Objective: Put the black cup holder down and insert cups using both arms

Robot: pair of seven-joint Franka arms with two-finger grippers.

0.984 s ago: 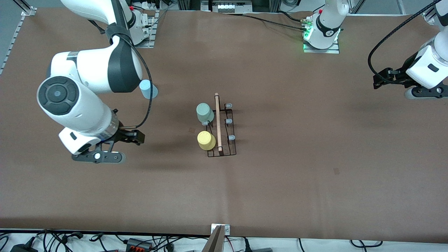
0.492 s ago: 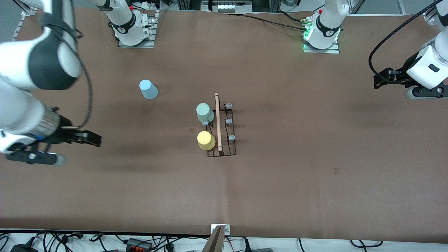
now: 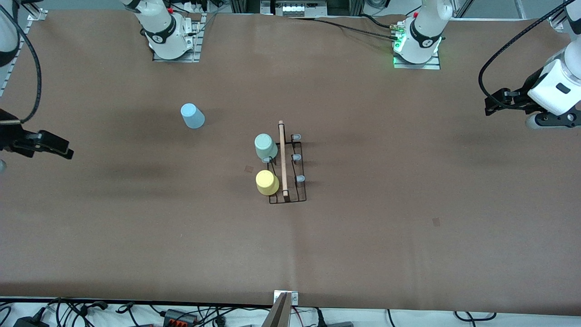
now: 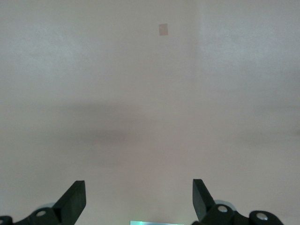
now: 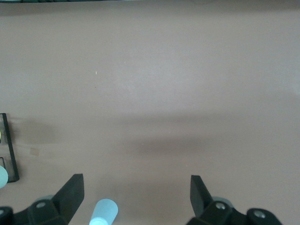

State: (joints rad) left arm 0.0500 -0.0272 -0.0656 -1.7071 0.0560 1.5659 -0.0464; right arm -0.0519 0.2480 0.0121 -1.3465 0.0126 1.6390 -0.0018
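Observation:
The black cup holder stands at the middle of the table, its wooden rod on top. The mint green cup and the yellow cup sit on pegs on the side toward the right arm's end. The light blue cup stands alone on the table, farther from the front camera than the holder; it also shows in the right wrist view. My right gripper is open and empty over its end of the table. My left gripper is open and empty, waiting over its own end.
Three grey-tipped pegs on the holder's side toward the left arm carry nothing. A corner of the holder shows in the right wrist view. Small dark patches mark the brown table cover. Cables lie along the front edge.
My right arm has swung away from the holder toward its own end of the table, uncovering the light blue cup. The left arm, the holder and the cups have not moved.

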